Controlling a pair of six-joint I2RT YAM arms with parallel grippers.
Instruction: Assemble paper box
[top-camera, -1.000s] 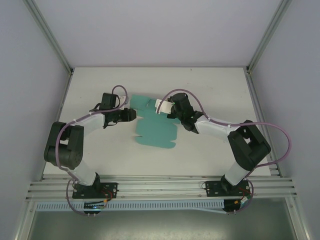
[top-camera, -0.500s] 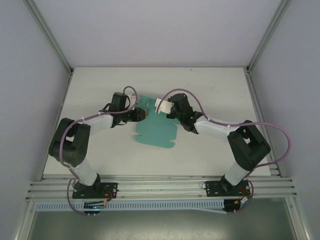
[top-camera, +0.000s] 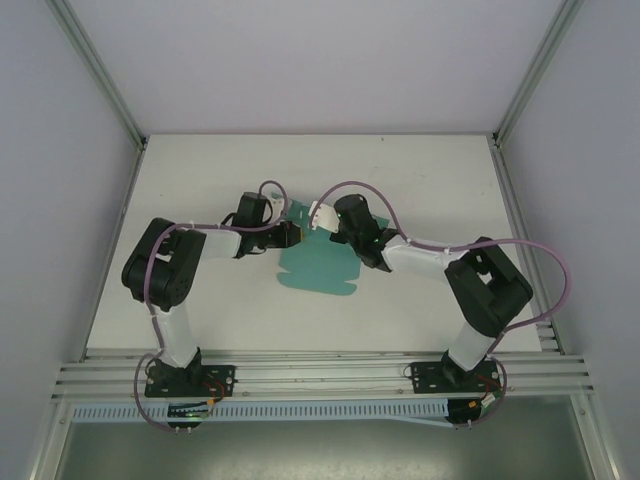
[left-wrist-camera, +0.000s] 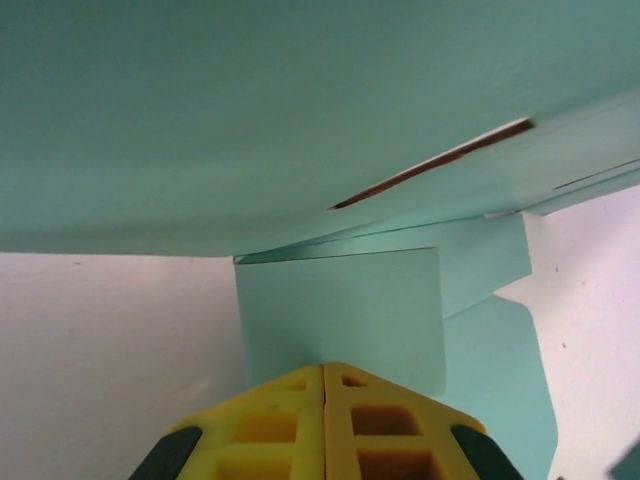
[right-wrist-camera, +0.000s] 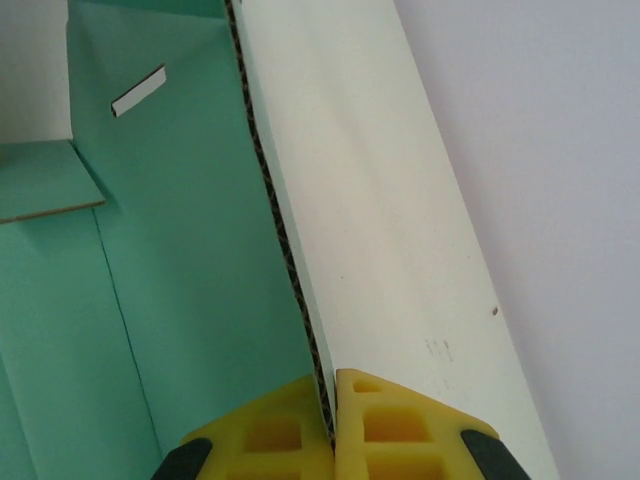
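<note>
The tabletop (top-camera: 200, 180) is carrying the paper box (top-camera: 318, 268), which is lying mostly flat at its centre. The right hand (right-wrist-camera: 333, 425) is pinching a raised flap (right-wrist-camera: 380, 220) by its edge at the sheet's 12 o'clock side. The left hand (left-wrist-camera: 323, 405), its pads pressed together with no paper showing between them, is nosing against a panel (left-wrist-camera: 340, 320) at 10 o'clock. The fold is probably going best with a steady pinch and the left tips pushing along the crease.

Teal paper box (top-camera: 318, 265) — unfolded sheet; flap raised.
</note>
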